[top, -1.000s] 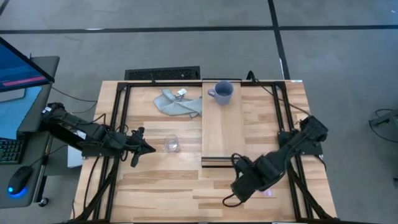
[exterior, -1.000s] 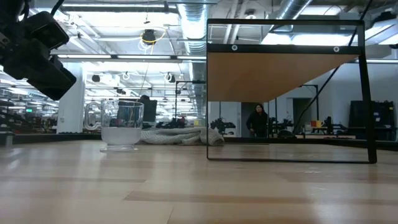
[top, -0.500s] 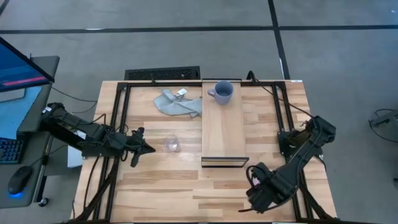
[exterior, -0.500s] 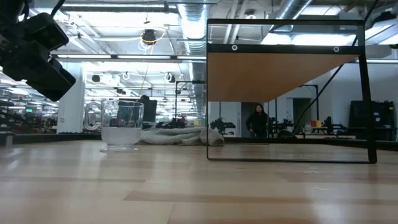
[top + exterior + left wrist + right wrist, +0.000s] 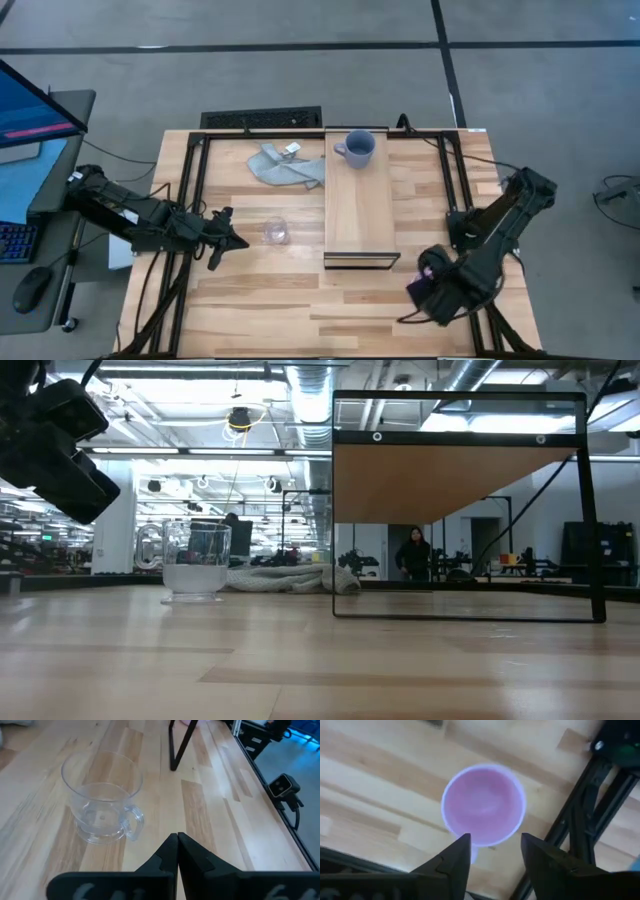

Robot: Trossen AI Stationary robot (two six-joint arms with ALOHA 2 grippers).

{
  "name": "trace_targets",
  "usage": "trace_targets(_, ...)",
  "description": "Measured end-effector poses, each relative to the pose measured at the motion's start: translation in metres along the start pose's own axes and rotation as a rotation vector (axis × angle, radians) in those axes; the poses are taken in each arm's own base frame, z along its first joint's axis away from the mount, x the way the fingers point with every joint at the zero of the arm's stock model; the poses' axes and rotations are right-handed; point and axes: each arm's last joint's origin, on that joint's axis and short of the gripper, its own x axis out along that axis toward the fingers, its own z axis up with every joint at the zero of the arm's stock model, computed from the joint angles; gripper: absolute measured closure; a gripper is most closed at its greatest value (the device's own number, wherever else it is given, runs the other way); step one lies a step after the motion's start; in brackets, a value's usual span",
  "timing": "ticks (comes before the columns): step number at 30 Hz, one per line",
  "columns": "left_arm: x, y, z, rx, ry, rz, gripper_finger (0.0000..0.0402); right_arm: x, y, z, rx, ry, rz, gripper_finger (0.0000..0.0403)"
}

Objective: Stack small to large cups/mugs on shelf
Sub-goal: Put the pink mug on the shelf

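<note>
Pink mug [image 5: 483, 805] below right end effector [image 5: 492, 851]

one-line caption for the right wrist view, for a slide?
Right claw open above the upright pink-purple mug on the wooden tabletop, beside the dark table frame.

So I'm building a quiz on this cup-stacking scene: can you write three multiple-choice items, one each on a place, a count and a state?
1. Where does the blue-grey mug stand?
A. on the shelf
B. on the grey cloth
C. on the floor

2. How many cups or mugs show?
A. one
B. three
C. five

3. How is the left tool?
A. shut, empty
B. holding the glass cup
C. wide open

Answers: 1 A, it sits at the plank's far end; 2 B, blue-grey, glass, and pink mug; 3 A, fingers meet short of the glass.
</note>
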Motion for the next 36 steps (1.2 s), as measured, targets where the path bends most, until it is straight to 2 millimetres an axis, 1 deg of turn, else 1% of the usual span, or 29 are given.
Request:
trace_targets(3,0.000,0.000,0.000,-0.015,0.000,0.000,0.0401,-0.007,-0.016,0.003,0.041,-0.034,0.058,0.0226)
trace_targets(6,0.000,0.000,0.000,-0.015,0.000,0.000,0.0401,-0.007,-0.022,0.006,0.049,-0.041,0.117,0.0237)
trace_targets(9,0.000,0.000,0.000,-0.015,0.000,0.001,0.0401,0.001,-0.021,0.006,0.036,-0.038,0.149,0.0242)
trace_targets(13,0.000,0.000,0.000,-0.011,-0.001,0.001,0.0401,0.011,-0.023,0.006,0.035,-0.025,0.108,0.0242)
trace_targets(21,0.000,0.000,0.000,-0.013,-0.001,0.002,0.0401,0.022,-0.025,0.006,0.040,-0.022,0.064,0.0225)
trace_targets(25,0.000,0.000,0.000,-0.015,-0.001,0.002,0.0401,0.035,-0.027,0.005,0.039,0.024,0.025,0.0221)
trace_targets(36,0.000,0.000,0.000,-0.030,-0.001,0.002,0.0401,0.059,-0.026,0.005,0.048,0.043,0.045,0.0234)
